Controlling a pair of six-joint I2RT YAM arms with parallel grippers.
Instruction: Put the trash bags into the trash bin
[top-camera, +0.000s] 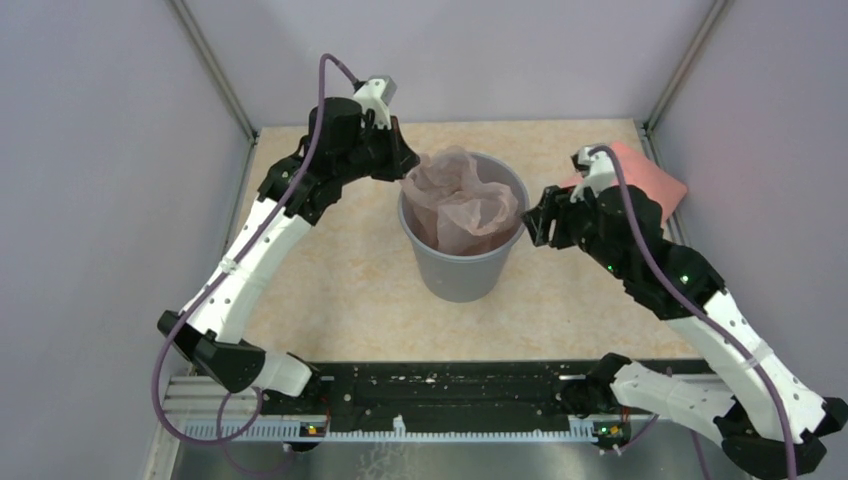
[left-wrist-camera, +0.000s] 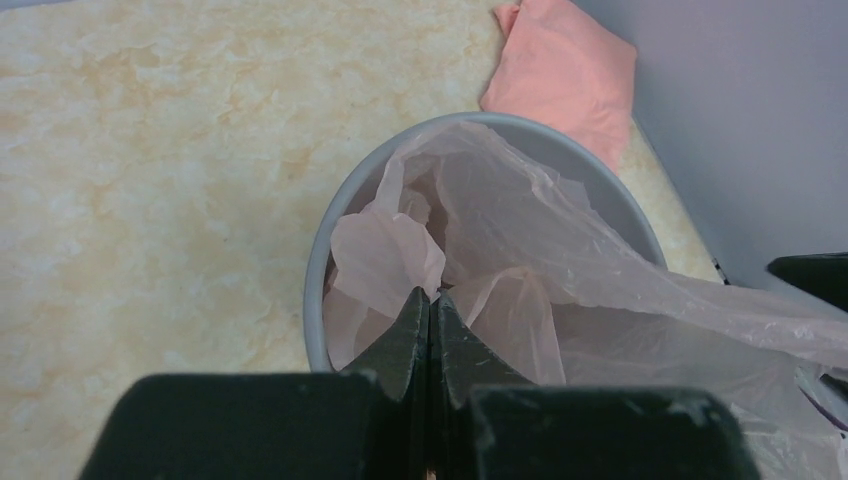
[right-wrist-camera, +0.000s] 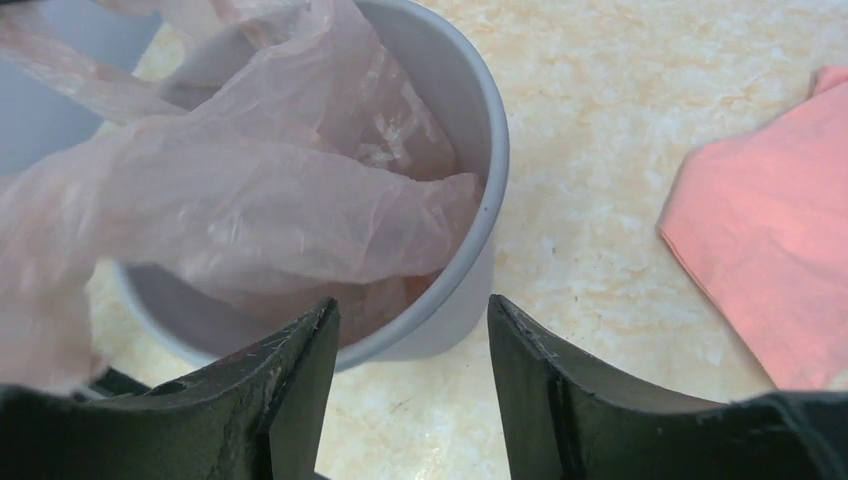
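Left claw (left-wrist-camera: 432, 298): fingers pressed flat together, tips against the thin, crinkly, translucent pale pink plastic bag (left-wrist-camera: 520, 230). Can't tell if a fold of film is caught between them.

Right claw (right-wrist-camera: 410, 305): jaws spread, nothing held. The near rim of the plain grey round plastic bin (right-wrist-camera: 490, 150) sits just ahead of the gap.

Bag is mostly inside the bin but bulges above the rim. One flap stretches over the rim to the left claw's right, and the same flap runs off to the right claw's left.

How I'd do the step:
- Left claw drives straight down the bin's centre with its tips closed, like a plunger. No sideways drag, because the film would follow it back out.
- If a fold is pinched, let go low inside the bin, not up at the rim.
- Right claw takes the overhanging flap, lifts it over the rim and drops it in. Otherwise it braces the wall on its own side.
- The bin looks light and narrows toward its base, so an off-centre push could tip or slide it on the pale marbled counter (left-wrist-camera: 150, 150).
- The opaque salmon-pink folded bundle (right-wrist-camera: 770, 240) lies to the right claw's right, apart from the bin. Leave it alone.

Not visible:
- The bin floor and how much film is below the rim.
- The flap's end, cut off at the frame edge in both wrist views.
- Part of the bundle, which is cropped.
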